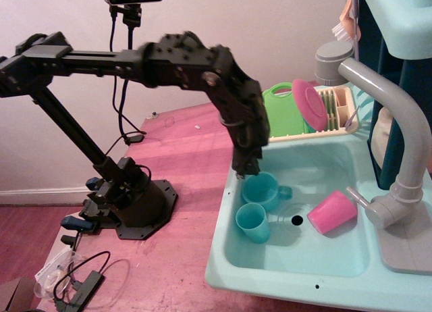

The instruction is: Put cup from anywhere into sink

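Observation:
The teal cup (pixel 260 190) with a loop handle on its right stands upright on the floor of the light-aqua sink (pixel 225 256), near the back left of the basin. My gripper (pixel 244 168) hangs just above and left of the cup's rim, over the sink's left edge. Its fingers are off the cup and hold nothing. The dark arm reaches in from the left.
A handleless teal tumbler (pixel 252 222) stands in front of the cup, and a pink cup (pixel 332 212) lies right of the drain (pixel 297 220). The grey faucet (pixel 398 123) arches over the right side. A cream dish rack (pixel 337 119) with plates stands behind the sink.

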Tool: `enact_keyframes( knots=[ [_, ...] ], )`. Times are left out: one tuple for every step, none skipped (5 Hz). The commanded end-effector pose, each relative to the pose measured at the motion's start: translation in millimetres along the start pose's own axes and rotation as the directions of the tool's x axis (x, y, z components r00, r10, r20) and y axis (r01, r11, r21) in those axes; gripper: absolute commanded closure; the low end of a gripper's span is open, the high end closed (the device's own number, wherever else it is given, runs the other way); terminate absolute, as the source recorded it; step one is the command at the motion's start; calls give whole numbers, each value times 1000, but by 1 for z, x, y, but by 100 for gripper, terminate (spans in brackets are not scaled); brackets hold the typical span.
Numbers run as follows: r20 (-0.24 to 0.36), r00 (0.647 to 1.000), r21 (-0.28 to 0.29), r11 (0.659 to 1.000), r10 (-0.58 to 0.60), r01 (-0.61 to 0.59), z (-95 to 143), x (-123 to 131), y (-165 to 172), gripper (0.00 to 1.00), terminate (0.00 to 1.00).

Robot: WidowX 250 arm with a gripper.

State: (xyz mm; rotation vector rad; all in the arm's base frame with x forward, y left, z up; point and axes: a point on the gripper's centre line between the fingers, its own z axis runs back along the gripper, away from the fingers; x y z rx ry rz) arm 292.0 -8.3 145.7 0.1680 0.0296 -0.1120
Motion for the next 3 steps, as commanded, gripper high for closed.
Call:
enact_keyframes(
  knots=[
    [79,992,13,995,101,-102,23,-27,24,0,0],
    [58,990,15,992,125,-126,27,-48,28,0,0],
    [-7,982,16,982,187,-187,14,-97,23,0,100]
  ],
)
